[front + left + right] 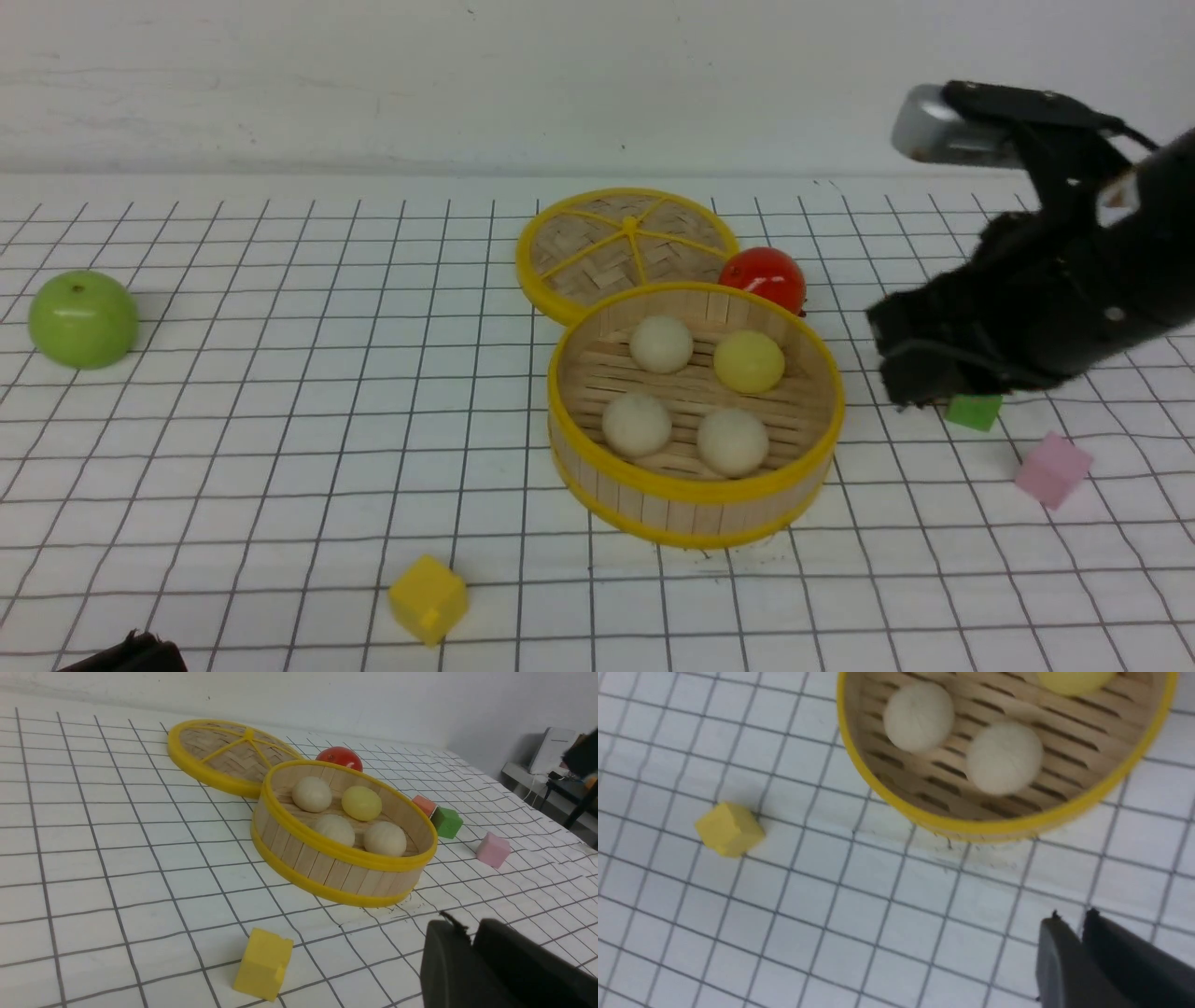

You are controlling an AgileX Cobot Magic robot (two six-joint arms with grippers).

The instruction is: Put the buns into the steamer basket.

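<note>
Front view, 12 = away from robot: round bamboo steamer basket with yellow rims (695, 513) sits at about 9 o'clock from the right gripper (1069, 924), well apart sideways, and at about 1 to 2 o'clock from the left gripper (469, 933). Right arm is nearer. All four buns are inside: smooth pale yellow domed bun (749, 362) at 1 o'clock of the basket, matte cream domed buns at 11 (661, 344), 8 (637, 425) and 5 (733, 442). Basket and buns are round, no long axis to line up with. Both grippers have fingertips together, nothing clamped. Task looks complete to me; next move should be right arm backing off toward 3 to 5 o'clock, lifting first so it doesn't brush the rim or the blocks. Left wrist view shows an orange-red block (424, 805) beside the green block (447, 822); front view has it mostly hidden behind the right gripper. Right wrist view looks down on the gaps between floor slats, with the two near cream buns apart from each other and inside the rim
</note>
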